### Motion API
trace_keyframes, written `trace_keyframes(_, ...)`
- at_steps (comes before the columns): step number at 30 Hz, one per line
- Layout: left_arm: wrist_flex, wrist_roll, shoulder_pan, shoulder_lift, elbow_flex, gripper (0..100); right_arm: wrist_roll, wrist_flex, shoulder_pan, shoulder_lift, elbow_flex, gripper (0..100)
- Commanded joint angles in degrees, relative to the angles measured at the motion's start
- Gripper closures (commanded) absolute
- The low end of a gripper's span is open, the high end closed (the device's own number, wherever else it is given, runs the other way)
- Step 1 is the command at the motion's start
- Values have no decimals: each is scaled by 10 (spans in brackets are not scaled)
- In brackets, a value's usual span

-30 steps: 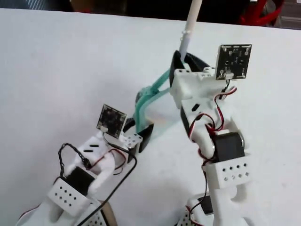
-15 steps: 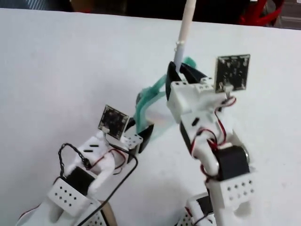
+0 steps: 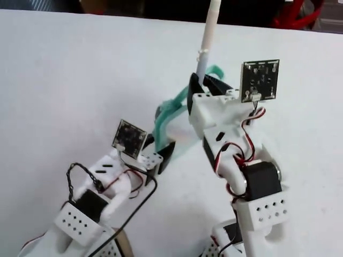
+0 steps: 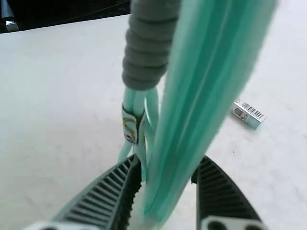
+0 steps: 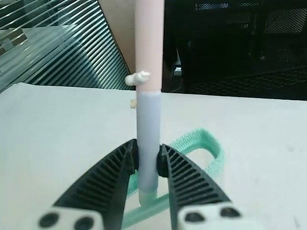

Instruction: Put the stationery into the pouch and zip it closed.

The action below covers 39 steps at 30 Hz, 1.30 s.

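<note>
Near you on the left, your left gripper (image 3: 158,145) has its jaws pinching the near end of the green pouch (image 3: 167,107), with the cloth squeezed between the two black fingers. From there the pouch runs away and to the right, toward the other gripper. A grey ribbed thing (image 4: 148,48) sits close by the pouch in the left wrist view; you cannot tell what it is. Farther off and to the right, your right gripper (image 3: 202,80) has its jaws pinching a pen (image 3: 209,32) low on its body. The pen stands almost straight up, with its low end just by the pouch's far edge. A small white box (image 4: 248,114) lies flat on the white table (image 3: 64,75), apart from the pouch
</note>
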Motion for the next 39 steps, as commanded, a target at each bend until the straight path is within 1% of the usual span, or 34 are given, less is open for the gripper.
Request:
trace_keyframes(1,-25,-8,0,-4,-4,823,1,1,-22,1,-10,937)
trace_keyframes(4,-30,-9,0,-4,-4,823,2,3,-30,1,-9,837)
trace_keyframes(6,-30,-9,0,-4,-4,823,4,10,-30,1,-9,806)
trace_keyframes(10,-30,-9,0,-4,-4,823,33,10,-31,1,-9,805)
trace_keyframes(30,-30,-9,0,-4,-4,823,33,12,-23,-1,-9,805)
trace_keyframes(32,-30,-9,0,-4,-4,823,32,29,5,-29,-22,805)
trace_keyframes(35,-30,-9,0,-4,-4,823,32,65,62,-129,-57,805)
trace_keyframes(39,-30,-9,1,-4,-4,823,32,51,153,-262,-58,804)
